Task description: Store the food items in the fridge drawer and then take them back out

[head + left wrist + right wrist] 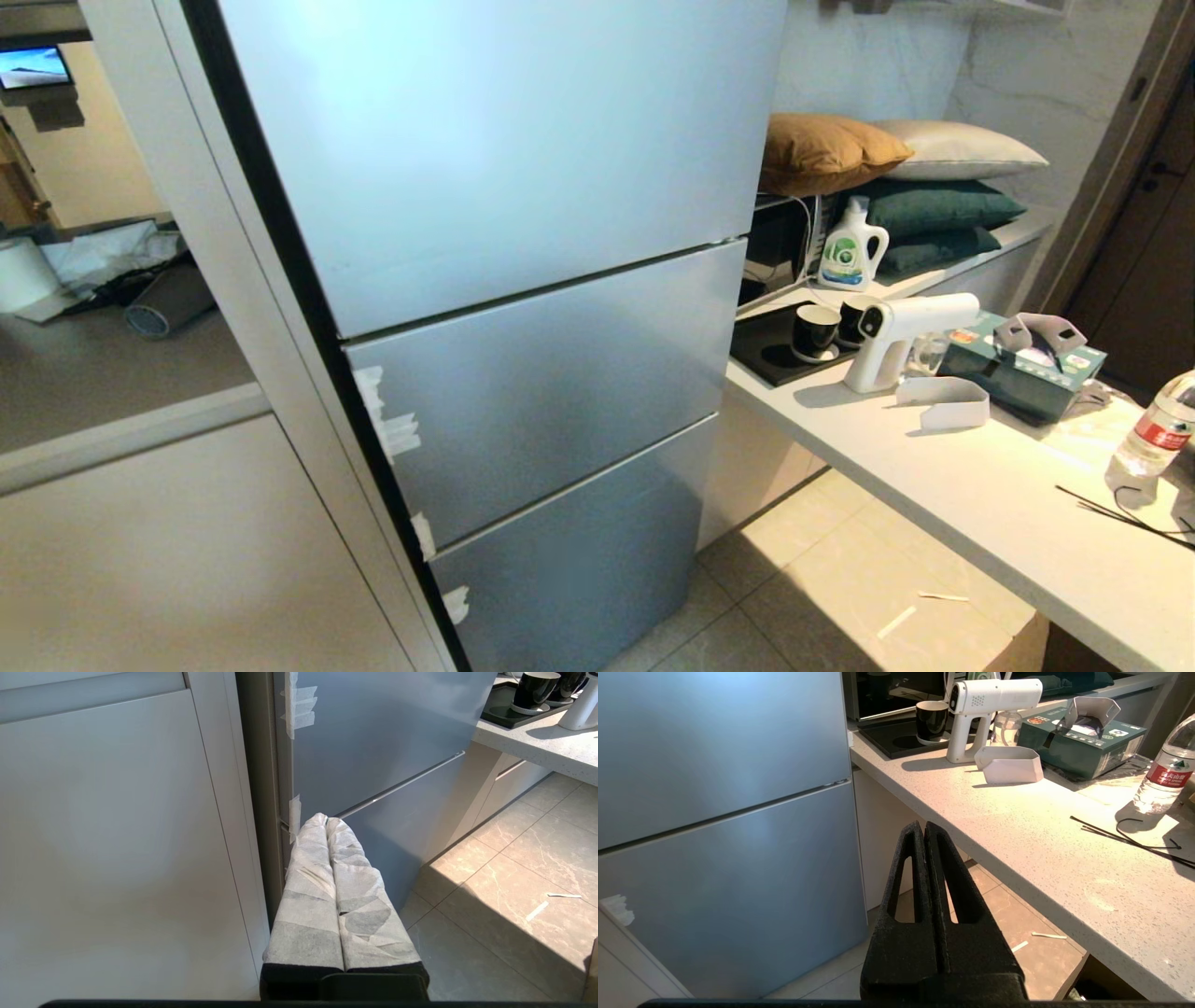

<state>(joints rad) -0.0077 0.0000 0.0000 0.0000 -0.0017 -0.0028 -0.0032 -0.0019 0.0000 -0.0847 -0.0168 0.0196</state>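
- Head view: the silver-blue fridge (523, 308) fills the middle, its three smooth panels all closed, so the fridge drawer and food items are hidden. The white counter (980, 504) edge runs along the right, with tiled floor (822, 588) free between them.
- Left wrist view: the left gripper (326, 820), wrapped in crinkled white cloth, has fingers pressed together, empty, near the fridge's taped edge.
- Right wrist view: the right gripper (923, 828), rough black, is pressed together, holding nothing, between fridge and counter.
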